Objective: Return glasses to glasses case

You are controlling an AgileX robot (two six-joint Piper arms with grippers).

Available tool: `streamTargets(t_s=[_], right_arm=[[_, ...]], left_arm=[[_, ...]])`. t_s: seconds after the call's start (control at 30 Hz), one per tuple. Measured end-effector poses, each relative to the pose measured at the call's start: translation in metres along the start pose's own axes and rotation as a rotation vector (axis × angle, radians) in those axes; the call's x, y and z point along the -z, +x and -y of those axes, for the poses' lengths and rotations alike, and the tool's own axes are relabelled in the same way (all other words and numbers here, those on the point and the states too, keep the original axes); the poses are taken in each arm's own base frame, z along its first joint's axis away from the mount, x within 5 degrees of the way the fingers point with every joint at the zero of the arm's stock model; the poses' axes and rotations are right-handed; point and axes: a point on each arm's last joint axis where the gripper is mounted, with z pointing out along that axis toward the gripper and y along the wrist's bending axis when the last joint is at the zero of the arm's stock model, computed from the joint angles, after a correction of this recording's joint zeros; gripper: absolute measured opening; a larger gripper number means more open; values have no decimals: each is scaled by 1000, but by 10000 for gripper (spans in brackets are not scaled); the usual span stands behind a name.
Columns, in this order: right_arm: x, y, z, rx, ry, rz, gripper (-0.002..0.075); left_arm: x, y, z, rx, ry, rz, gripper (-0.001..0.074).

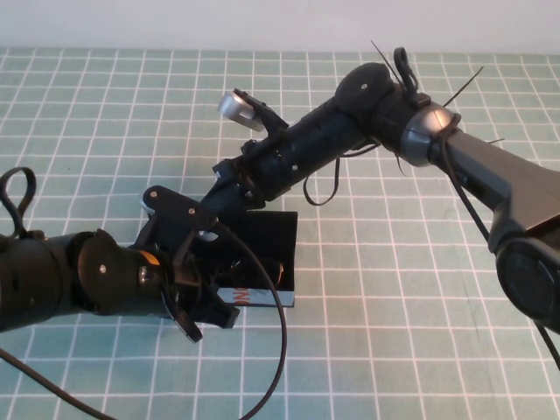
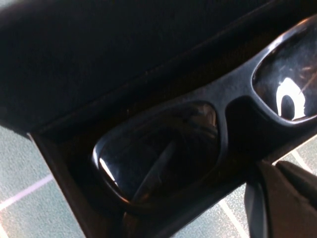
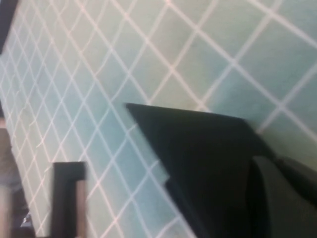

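The glasses case [image 1: 262,258] lies near the middle of the desk [image 1: 394,289], which is covered in a green cloth with a white grid. Its black lid flap is swung open and its light-blue side with dark and orange-red print faces the robot. Both arms crowd over it in the high view and hide much of it.

The left wrist view looks straight into the case [image 2: 74,163]: the glasses [image 2: 198,144], black thick-framed with 2 dark reflective lenses, sit inside the black-lined tray, the frame lying along its length, with the open lid above them.

The left pincer [image 1: 203,302] hangs low over the near end of the case, just beside its printed side; whether its fingers are spread or closed I cannot tell, and nothing is visibly held between them.

The right pincer [image 1: 229,188] reaches down from the far right to the far edge of the case, at the lid flap [image 3: 198,144]. Its fingers are hidden behind the arm, so I cannot tell how far apart they are or whether they grip the flap.
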Motion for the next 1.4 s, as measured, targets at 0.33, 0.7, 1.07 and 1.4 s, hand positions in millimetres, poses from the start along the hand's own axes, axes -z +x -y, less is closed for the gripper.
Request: streamTargets(t_s=[0.33, 0.7, 1.07, 1.4], right_arm=[[-8, 14, 3, -71, 71, -83, -11], [-11, 22, -3, -50, 137, -108, -11], [0, 14, -15, 18, 139, -117, -11], [74, -19, -92, 303, 158, 59, -11]], left_arm=[[0, 0, 0, 4, 0, 2, 2], [0, 0, 0, 1, 1, 0, 1], [70, 2, 18, -279, 139, -46, 1], [192, 27, 25, -544, 76, 29, 1]])
